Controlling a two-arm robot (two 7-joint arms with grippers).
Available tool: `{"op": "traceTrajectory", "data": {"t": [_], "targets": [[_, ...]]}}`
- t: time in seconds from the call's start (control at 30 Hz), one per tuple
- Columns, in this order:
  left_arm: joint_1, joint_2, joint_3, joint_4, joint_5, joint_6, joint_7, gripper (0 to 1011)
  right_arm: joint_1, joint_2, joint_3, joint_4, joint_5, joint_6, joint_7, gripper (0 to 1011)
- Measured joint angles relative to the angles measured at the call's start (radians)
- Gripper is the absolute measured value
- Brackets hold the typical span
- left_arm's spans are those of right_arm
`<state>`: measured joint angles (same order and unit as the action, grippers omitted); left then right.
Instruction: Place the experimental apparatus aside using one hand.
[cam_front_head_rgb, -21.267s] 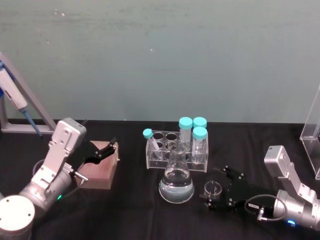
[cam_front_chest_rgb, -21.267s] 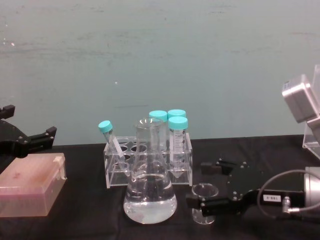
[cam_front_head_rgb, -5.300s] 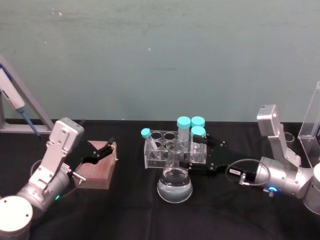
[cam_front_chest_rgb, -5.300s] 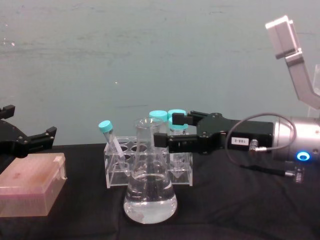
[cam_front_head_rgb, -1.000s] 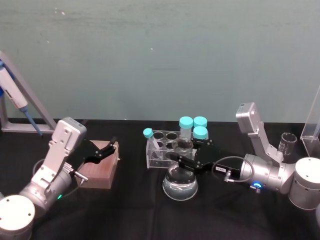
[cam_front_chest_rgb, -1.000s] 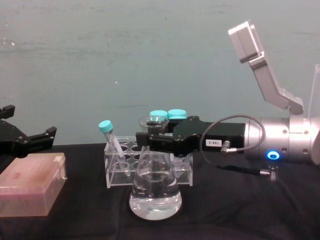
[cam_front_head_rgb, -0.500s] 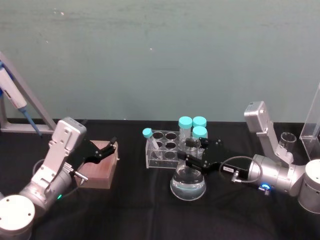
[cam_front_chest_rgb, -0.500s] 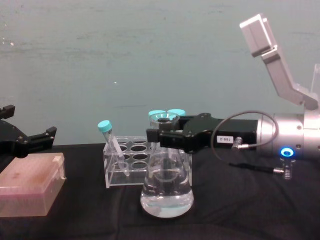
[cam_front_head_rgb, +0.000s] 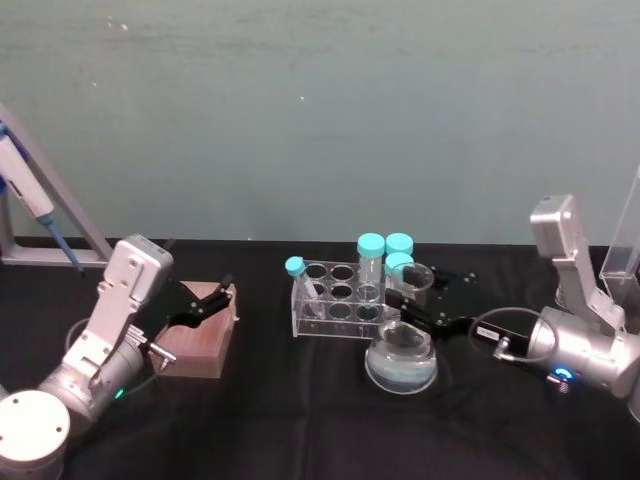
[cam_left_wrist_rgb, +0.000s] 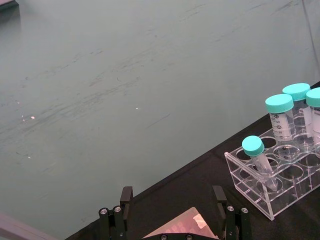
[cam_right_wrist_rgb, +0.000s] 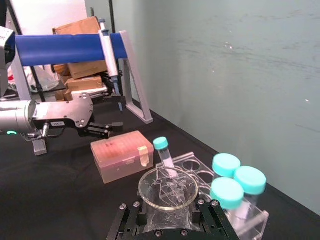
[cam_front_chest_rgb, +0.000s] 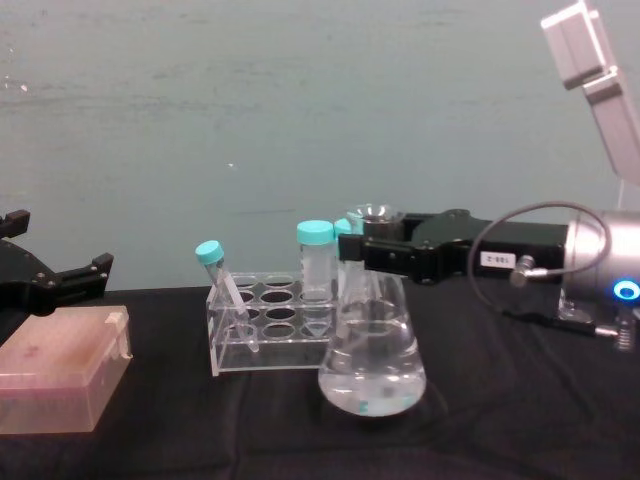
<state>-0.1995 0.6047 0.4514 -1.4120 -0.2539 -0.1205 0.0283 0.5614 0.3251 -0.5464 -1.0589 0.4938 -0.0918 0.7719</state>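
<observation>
Right gripper (cam_front_head_rgb: 418, 292) clamped on the neck of the conical flask (cam_front_head_rgb: 401, 358), clear liquid in its base — lifted off the black table (cam_front_head_rgb: 300, 420), right front of the clear tube rack (cam_front_head_rgb: 335, 300). Rack holds four teal-capped tubes (cam_front_head_rgb: 371, 262), one leaning. Left gripper (cam_front_head_rgb: 215, 295) spread wide over the pink box (cam_front_head_rgb: 200, 330). Right wrist view adds a pipette (cam_right_wrist_rgb: 106, 47) on a stand.
</observation>
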Motion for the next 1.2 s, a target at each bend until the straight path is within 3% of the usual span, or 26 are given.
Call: {"op": "traceTrajectory", "data": {"t": [0.33, 0.57, 1.2], "targets": [[0.0, 0.0, 0.0, 0.0, 0.0, 0.0, 0.0, 1000, -0.044, 0.047, 0.031, -0.052, 0.023, 0.016, -0.044, 450], [0.0, 0.0, 0.0, 0.0, 0.0, 0.0, 0.0, 1000, -0.068, 0.081, 0.076, -0.072, 0.029, 0.021, -0.109, 450], [0.0, 0.0, 0.0, 0.0, 0.0, 0.0, 0.0, 1000, -0.129, 0.111, 0.182, -0.102, 0.003, 0.038, -0.256, 450]]}}
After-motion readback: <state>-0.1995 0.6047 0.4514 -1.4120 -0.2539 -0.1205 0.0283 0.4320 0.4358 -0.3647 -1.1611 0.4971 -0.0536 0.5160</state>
